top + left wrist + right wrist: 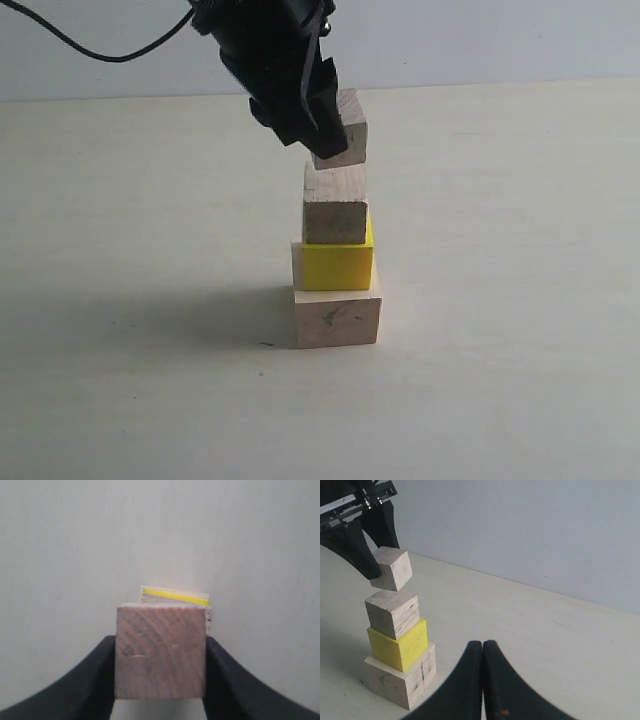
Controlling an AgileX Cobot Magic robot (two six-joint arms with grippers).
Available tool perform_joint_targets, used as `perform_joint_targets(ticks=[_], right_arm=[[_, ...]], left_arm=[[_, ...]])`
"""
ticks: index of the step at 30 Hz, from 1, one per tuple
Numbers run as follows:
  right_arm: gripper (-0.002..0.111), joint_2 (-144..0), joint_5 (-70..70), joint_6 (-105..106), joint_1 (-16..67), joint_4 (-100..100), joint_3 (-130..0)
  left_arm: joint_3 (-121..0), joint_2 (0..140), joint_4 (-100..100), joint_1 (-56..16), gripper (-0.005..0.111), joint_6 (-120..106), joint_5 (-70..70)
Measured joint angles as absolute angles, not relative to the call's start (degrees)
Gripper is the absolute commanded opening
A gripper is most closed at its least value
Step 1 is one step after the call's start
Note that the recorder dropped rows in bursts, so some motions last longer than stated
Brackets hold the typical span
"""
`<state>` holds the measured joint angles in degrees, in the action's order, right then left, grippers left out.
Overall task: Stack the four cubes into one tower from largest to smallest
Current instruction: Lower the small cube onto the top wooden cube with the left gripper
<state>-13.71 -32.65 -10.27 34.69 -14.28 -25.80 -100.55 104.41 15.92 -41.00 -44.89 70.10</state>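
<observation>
The left tool [328, 128] is clamped on the small wood cube [346, 124], gripping it by 2 opposite sides. It holds the cube in the air directly over the stack. In the left wrist view the black fingers [102, 665] press flat against both flanks of the small wood cube [160, 652], whose end grain faces the camera. The cube sits tilted in the grip, with 1 lower corner dipping toward the block beneath. The right wrist view shows a thin gap between the small wood cube [392, 569] and that block. From the exterior view I cannot tell whether they touch.

Below it, 3 cubes stand stacked on the pale tabletop [500, 300]. The large wood cube [337, 318] is at the base, the yellow cube [337, 266] rests on it, and the medium wood cube [335, 207] rests on the yellow one. The medium cube is turned slightly against the yellow cube and sits toward its left edge in the exterior view. In the left wrist view a sliver of the yellow cube [175, 596] shows past the held cube's edge.

The right tool [483, 650] is clenched on nothing, its 2 fingertips pressed together. It is high over the tabletop, well apart from the stack and facing it. A black cable [90, 45] trails from the left arm across the light wall.
</observation>
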Motion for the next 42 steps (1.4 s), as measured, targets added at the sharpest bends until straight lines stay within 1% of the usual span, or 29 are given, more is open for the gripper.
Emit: perform_joint_targets(ticks=[42], right_arm=[[0.0, -13.7, -32.3, -10.3, 34.7, -14.3, -25.8]], left_arm=[[-99.3, 106.7, 17.1, -41.0, 0.0, -54.7, 70.0]])
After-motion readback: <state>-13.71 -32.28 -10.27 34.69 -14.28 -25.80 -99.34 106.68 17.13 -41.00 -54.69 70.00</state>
